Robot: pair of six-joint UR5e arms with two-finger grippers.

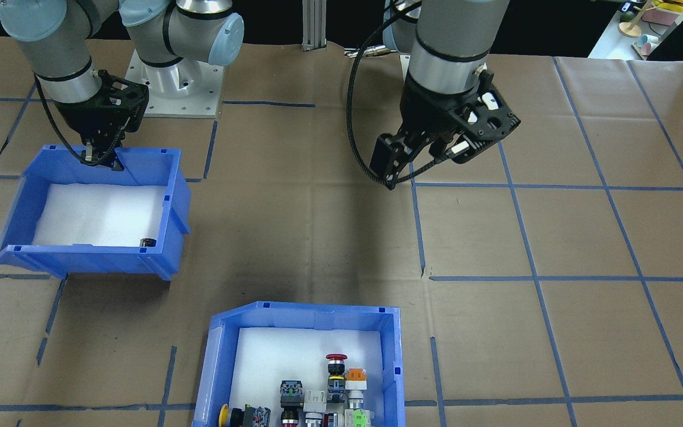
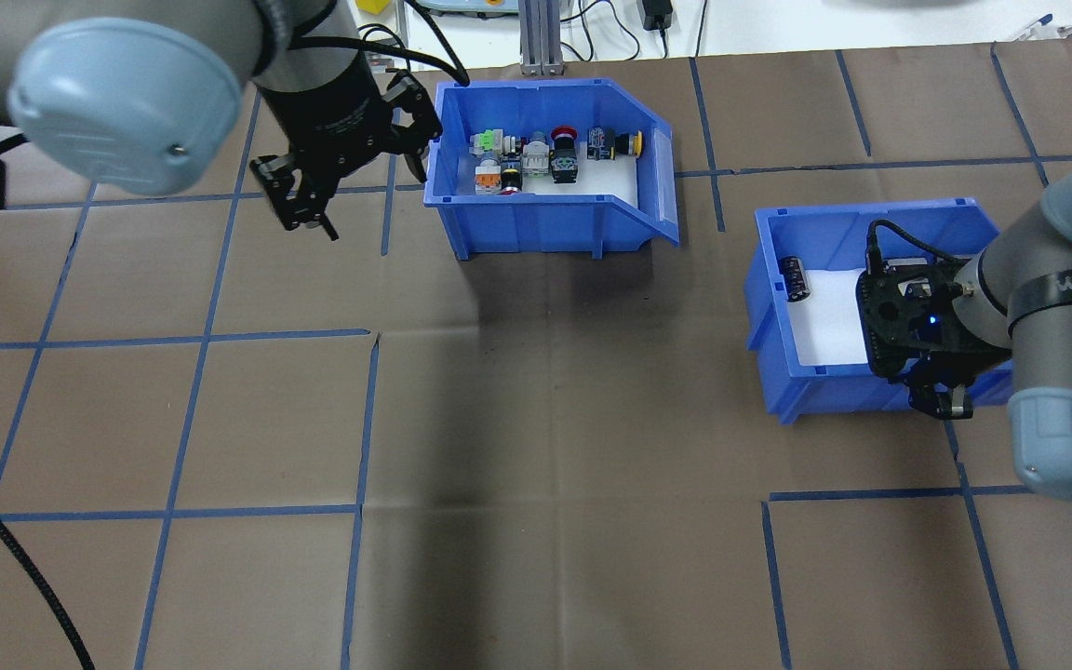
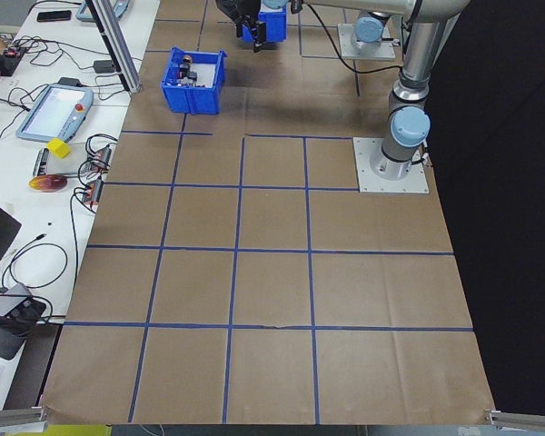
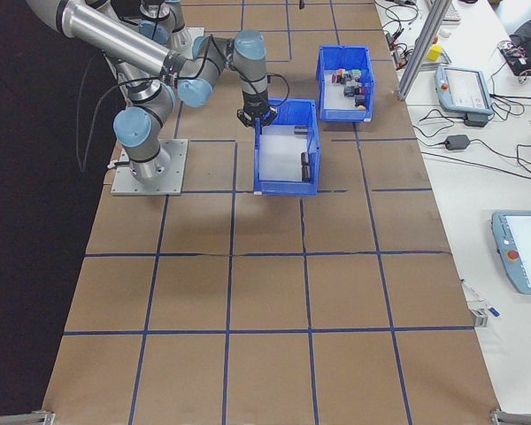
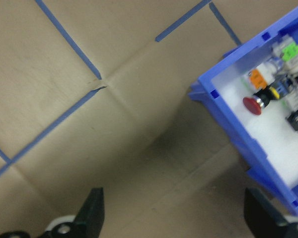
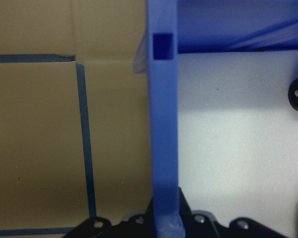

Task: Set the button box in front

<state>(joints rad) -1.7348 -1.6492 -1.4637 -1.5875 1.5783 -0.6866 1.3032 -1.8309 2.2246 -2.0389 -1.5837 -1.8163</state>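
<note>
the button box (image 2: 550,200) stands on the far side of the table (image 2: 536,521) from the robot, the left gripper (image 2: 350,181) hovering just beside it with fingers spread wide and empty, as the left wrist view confirms. the right gripper (image 2: 936,395) sits at the near wall of the other blue bin (image 2: 778,307). only the right wrist view shows that wall pinched between its closed fingers.

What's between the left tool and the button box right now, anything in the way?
Nothing visible. The left tool hangs open beside the button box, with only bare paper-covered table between them.
</note>
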